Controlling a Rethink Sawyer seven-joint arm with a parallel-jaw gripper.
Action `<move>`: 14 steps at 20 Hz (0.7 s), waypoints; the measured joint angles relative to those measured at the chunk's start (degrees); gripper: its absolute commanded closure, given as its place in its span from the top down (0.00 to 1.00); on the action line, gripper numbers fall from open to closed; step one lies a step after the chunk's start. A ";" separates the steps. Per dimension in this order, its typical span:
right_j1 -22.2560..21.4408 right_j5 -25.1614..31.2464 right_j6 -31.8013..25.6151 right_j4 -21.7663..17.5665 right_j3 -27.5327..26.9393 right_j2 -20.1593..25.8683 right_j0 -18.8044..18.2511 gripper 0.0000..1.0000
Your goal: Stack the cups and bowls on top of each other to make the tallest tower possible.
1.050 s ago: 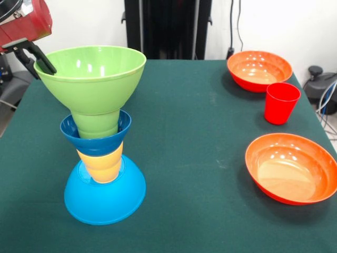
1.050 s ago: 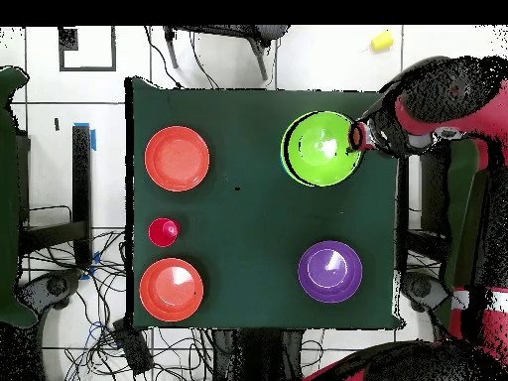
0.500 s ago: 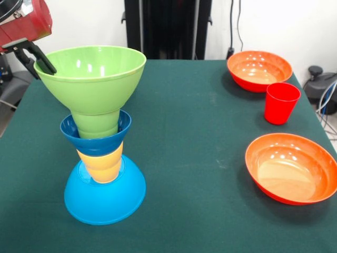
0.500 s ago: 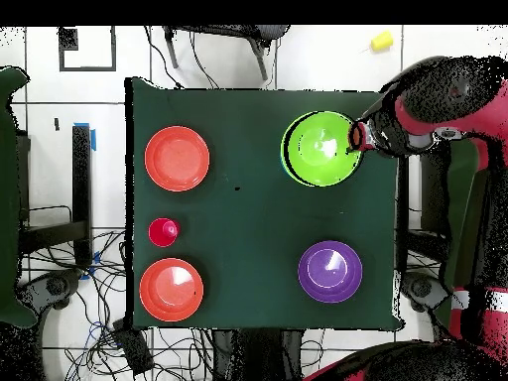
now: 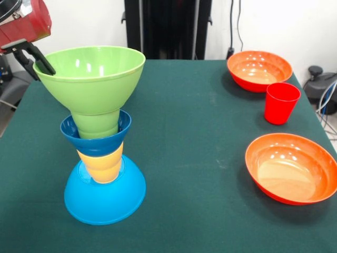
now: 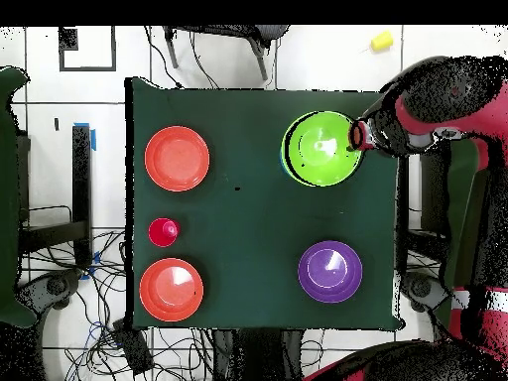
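Quick count of what's laid out: five bowls can be seen plainly, plus one more in the stack. Two wide orange bowls sit on one side of the worktop (image 5: 200, 132), the far orange bowl (image 5: 259, 70) and the near orange bowl (image 5: 291, 167), with a single red cup (image 5: 281, 103) parked between them. A purple bowl (image 6: 330, 271) is only caught in the overhead view, sitting alone well apart from the rest.

The tower (image 5: 100, 137) is built on an upside-down light blue bowl (image 5: 105, 192). On that a yellow cup (image 5: 101, 164) is stacked, then a small dark blue bowl (image 5: 96, 138), then a green cup (image 5: 95, 125) nested in it, and a big green bowl (image 5: 90, 78) is perched on top, rim up. Whether a second yellow cup is tucked in there can't be told.

The worktop is covered in dark green cloth. Around it a white tiled floor (image 6: 327, 60) with loose cables is seen, and a small yellow object (image 6: 381, 41) lies on the tiles.

The red arm (image 6: 442, 109) is reached in from the side, and the hand (image 5: 37, 62) is pinched on the green bowl's rim, one black finger inside, one outside.
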 measured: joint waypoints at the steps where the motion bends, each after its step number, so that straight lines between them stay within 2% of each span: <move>1: 0.04 -0.17 0.00 0.00 -0.08 0.00 0.01 0.00; 14: 0.26 -2.53 0.00 0.04 -1.07 0.05 0.02 0.00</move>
